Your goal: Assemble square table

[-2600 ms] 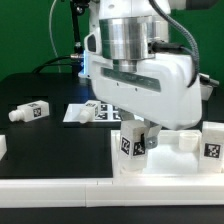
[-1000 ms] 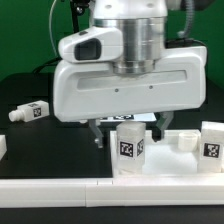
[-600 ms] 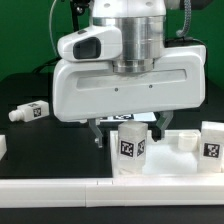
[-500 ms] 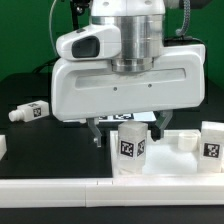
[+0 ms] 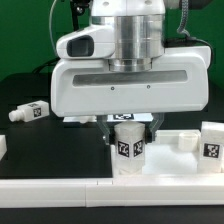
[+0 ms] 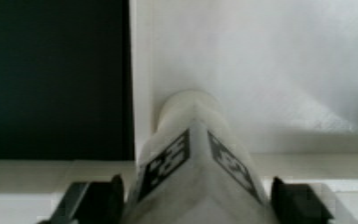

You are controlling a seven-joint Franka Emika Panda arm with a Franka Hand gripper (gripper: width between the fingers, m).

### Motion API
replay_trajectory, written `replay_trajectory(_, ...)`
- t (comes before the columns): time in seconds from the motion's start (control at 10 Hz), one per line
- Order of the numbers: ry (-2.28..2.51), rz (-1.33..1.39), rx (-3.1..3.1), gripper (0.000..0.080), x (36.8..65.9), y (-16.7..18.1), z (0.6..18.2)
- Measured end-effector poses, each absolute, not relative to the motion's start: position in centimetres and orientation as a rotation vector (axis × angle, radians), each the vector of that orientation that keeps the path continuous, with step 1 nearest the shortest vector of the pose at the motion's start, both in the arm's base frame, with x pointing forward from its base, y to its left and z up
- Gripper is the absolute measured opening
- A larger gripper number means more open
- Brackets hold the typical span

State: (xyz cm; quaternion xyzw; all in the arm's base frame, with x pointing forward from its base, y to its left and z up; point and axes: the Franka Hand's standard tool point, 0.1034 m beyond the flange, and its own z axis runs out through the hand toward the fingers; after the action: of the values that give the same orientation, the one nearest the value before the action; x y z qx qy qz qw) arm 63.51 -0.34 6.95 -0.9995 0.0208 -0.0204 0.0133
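Note:
A short white tagged leg [image 5: 129, 148] stands upright on the white square tabletop [image 5: 176, 166] at the exterior view's lower right. My gripper [image 5: 130, 138] hangs straight above it, a dark finger on each side, jaws closing on the leg. In the wrist view the leg [image 6: 194, 150] fills the middle between both pads [image 6: 98, 201], which are closing on it, over the tabletop [image 6: 274, 70]. A second upright leg [image 5: 214, 140] stands at the exterior view's right. A third leg [image 5: 30, 112] lies on the black table at the left.
A small white piece [image 5: 186, 140] lies on the tabletop between the two upright legs. A white block [image 5: 3, 146] sits at the far left edge. A long white rail [image 5: 50, 186] runs along the front. My wide hand hides the middle of the scene.
My fingers are closing inward from a wide spread onto the upright leg. Before that the hand turned above it. The leg has stayed in place.

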Motion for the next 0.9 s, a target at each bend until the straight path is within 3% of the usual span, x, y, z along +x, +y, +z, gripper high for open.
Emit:
replay_trajectory(0.3, 0.519, -0.058, -3.067, 0.0390, 63.52, -0.30, 6.95)
replay_trajectory(0.6, 1.388, -0.034, -2.759, 0.0390, 63.43, -0.21, 6.78)
replay_trajectory(0.9, 1.634, -0.015, -2.594, 0.0392, 63.38, -0.31, 6.77)
